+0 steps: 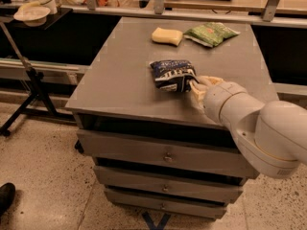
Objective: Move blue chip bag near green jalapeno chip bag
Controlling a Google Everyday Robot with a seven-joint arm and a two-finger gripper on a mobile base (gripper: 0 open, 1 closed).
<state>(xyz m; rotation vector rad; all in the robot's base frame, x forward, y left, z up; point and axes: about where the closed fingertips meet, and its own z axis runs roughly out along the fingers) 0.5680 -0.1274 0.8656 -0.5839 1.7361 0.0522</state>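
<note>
The blue chip bag [171, 74] lies crumpled near the middle of the grey cabinet top [120, 75], with white lettering showing. My gripper [194, 87] is at the bag's near right corner, and its cream fingers [205, 81] are closed on the bag's edge. The white arm reaches in from the lower right. The green jalapeno chip bag [211, 33] lies flat at the far right of the top, well beyond the blue bag.
A pale yellow sponge-like block [167, 36] lies just left of the green bag. The top sits on a drawer cabinet [165, 157]. A rail with posts [158, 4] runs behind it, and a stand with bowls [31, 13] is at the far left.
</note>
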